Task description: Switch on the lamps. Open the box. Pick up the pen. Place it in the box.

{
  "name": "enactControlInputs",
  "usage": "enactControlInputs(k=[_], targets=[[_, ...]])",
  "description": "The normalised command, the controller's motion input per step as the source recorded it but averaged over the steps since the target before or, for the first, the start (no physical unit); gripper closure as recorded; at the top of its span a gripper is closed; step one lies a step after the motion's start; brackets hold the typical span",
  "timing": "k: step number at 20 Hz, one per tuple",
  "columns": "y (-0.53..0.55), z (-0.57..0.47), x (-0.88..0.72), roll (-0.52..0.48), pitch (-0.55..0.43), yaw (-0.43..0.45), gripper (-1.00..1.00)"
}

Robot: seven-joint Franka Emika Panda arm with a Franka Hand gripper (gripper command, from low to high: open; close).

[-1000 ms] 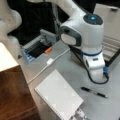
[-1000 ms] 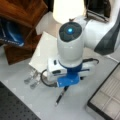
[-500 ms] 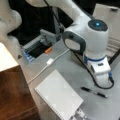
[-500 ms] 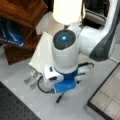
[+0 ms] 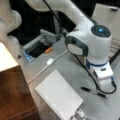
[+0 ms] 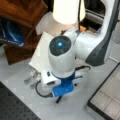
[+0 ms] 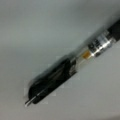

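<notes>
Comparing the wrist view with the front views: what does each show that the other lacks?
Only the wrist view shows the pen's silver middle band close up, lying on plain grey surface; no fingers appear there. Only the front views show the lit lamp, the cord's switch block, the open box and the gripper low over the pen. Both show the pen lying on the table.

Pen (image 5: pixel 93 91) lies on the table (image 5: pixel 65 67), directly below the gripper (image 5: pixel 106 87), at a front view's lower right. In a front view the pen (image 6: pixel 59 99) shows only as an end under the arm's wrist. Notebook (image 5: pixel 58 96) lies left of the pen, apart from it. Cord with switch block (image 5: pixel 50 61) runs above the notebook. Tray (image 5: pixel 37 46) sits at the table's far left edge; small item (image 5: pixel 48 50) rests at its near rim. Lamp (image 6: pixel 67 11) stands behind the arm. Box (image 6: pixel 107 97) lies at a front view's lower right, lid open. Wrist view: pen (image 7: pixel 72 67) runs diagonally across the table, filling the frame.
</notes>
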Motion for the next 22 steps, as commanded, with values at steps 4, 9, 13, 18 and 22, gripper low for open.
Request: enactControlInputs(k=[4,9,13,18,22], targets=[[-0.12,0.02,0.36,-0.089,0.187,0.159,-1.00],[-0.08,0.01,0.36,-0.069,0.180,0.109,-1.00],[-0.04,-0.02,0.36,-0.047,0.154,0.085,-1.00],[-0.03,-0.04,0.35,-0.063,0.126,0.082,-1.00],[-0.04,-0.05,0.28,-0.070,0.090,0.074,-1.00]])
